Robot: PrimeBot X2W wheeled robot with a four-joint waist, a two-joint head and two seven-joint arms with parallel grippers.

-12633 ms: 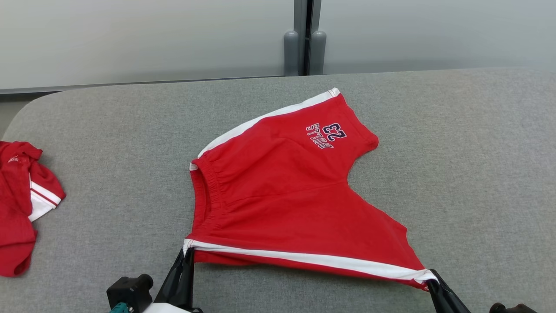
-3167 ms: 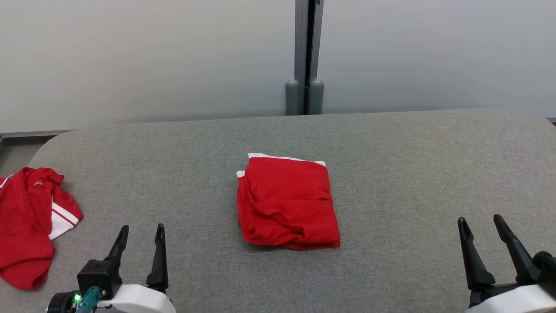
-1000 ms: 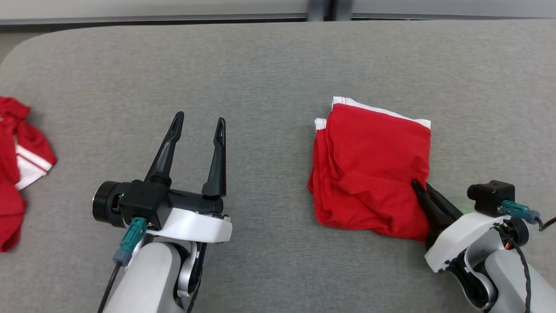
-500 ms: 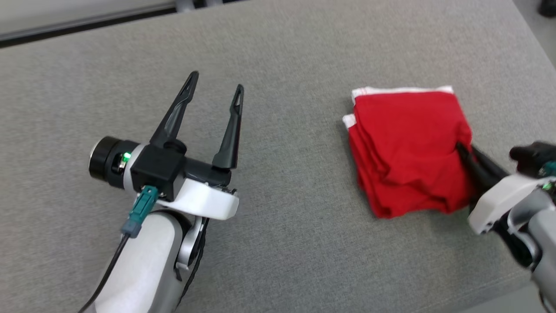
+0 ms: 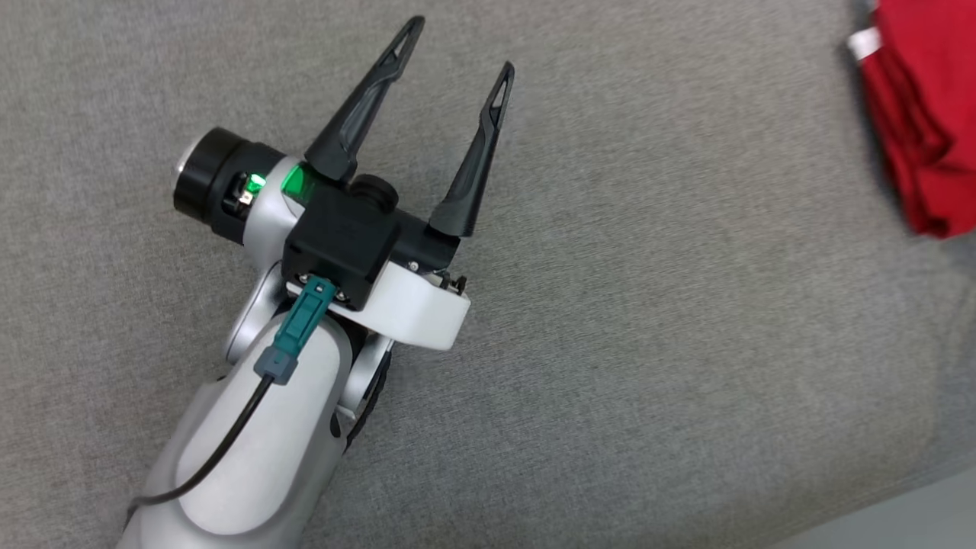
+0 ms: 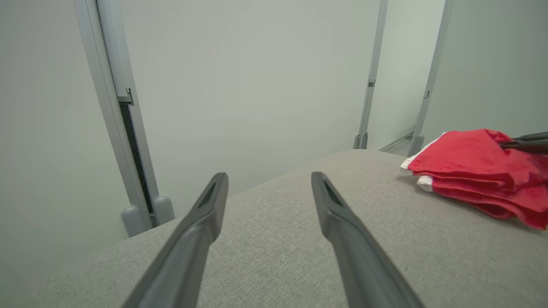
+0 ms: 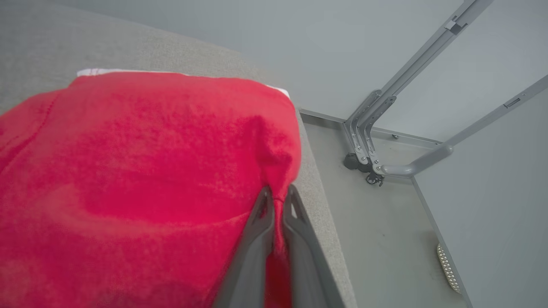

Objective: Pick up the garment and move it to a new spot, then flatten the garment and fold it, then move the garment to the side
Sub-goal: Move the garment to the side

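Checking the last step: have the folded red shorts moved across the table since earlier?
Yes. The shorts, pinched in the right gripper, went rightward from the middle of the table to near its right edge.

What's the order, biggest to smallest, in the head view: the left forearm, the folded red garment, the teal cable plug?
1. left forearm, though it is nearest the camera
2. folded red garment, cut off by the frame edge
3. teal cable plug

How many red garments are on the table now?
1: the folded red garment at the right edge of the table, pinched by the right tool. Others may lie outside these views.
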